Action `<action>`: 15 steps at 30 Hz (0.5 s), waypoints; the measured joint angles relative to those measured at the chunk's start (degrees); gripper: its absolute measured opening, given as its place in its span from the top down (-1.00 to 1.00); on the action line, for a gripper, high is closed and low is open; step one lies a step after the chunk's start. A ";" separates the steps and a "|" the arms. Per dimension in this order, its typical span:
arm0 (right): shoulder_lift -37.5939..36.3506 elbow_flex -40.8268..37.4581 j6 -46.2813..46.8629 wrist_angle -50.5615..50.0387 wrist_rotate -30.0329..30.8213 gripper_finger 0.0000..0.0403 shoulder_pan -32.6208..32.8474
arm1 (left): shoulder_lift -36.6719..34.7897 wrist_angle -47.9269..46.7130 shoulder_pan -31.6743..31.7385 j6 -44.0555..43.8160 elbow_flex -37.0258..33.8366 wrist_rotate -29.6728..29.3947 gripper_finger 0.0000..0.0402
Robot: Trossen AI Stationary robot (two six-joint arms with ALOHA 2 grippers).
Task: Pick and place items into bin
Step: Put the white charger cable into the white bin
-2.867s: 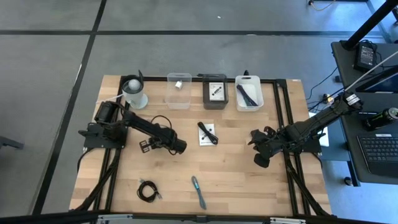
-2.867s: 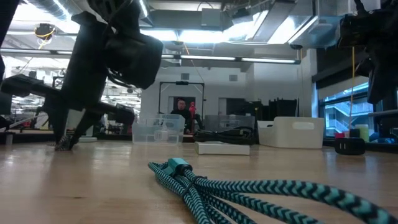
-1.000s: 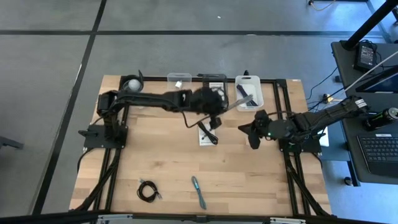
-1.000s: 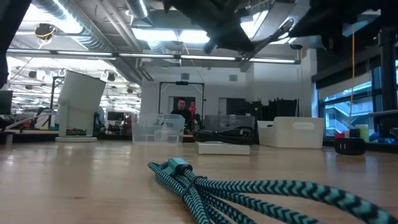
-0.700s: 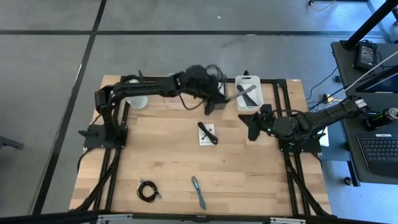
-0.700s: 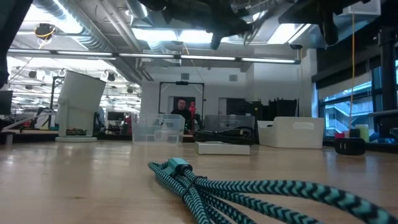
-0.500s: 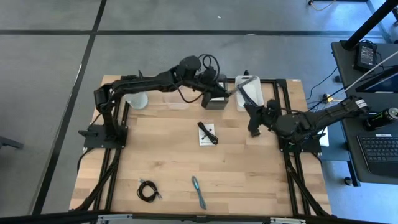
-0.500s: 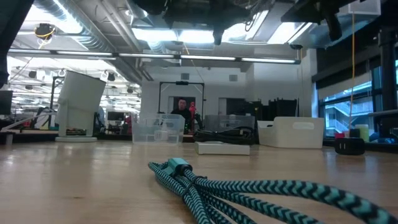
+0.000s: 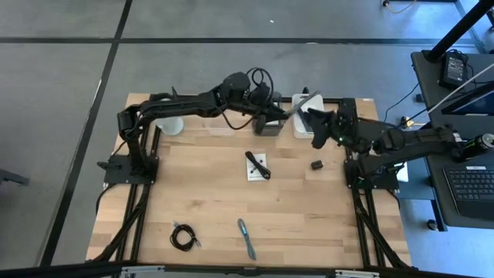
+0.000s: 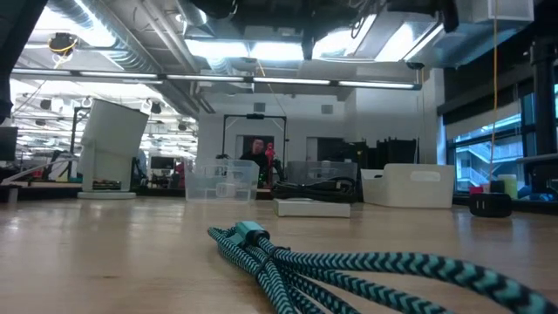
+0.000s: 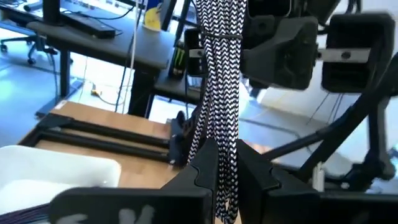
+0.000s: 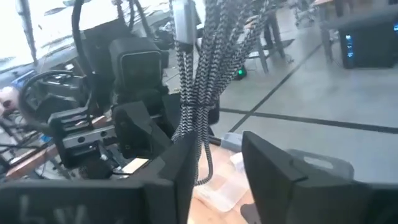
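Teal braided cable point(image 10: 349, 262) is shown nearest, lying bundled at the near edge of the table point(image 9: 208, 201). A black coiled cable point(image 9: 183, 236) is seen to its left, apart from it. Farther in, a white card bearing a black part point(image 9: 257, 166) lies flat at mid-table, and a small black piece point(image 9: 316, 164) is seen well to its right. At the far edge, a white cup-like container point(image 9: 167, 116), a clear bin point(image 9: 222, 112) and a white bin point(image 9: 296, 127) are lined up.

Above the bins, a black-and-white braided cable point(image 11: 221, 93) is held off the table. It is clamped between the closed fingers of the left gripper point(image 11: 225, 155). The right gripper point(image 12: 214, 146) is positioned facing the same cable with its fingers spread. Neither finger is touched by the strands, which hang beyond the fingertips.
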 joint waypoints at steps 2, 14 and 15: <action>0.02 0.93 -1.99 0.06 -2.02 0.22 -1.56 | 0.00 1.22 -0.01 -2.39 -0.01 -0.55 0.88; 1.47 3.70 -5.48 2.42 -19.91 -0.07 -14.55 | 0.02 5.53 -0.25 -5.77 0.00 -2.75 0.88; 2.01 3.72 -5.46 2.69 -21.43 -0.08 -15.37 | 0.02 5.59 -0.28 -5.75 0.00 -2.75 0.88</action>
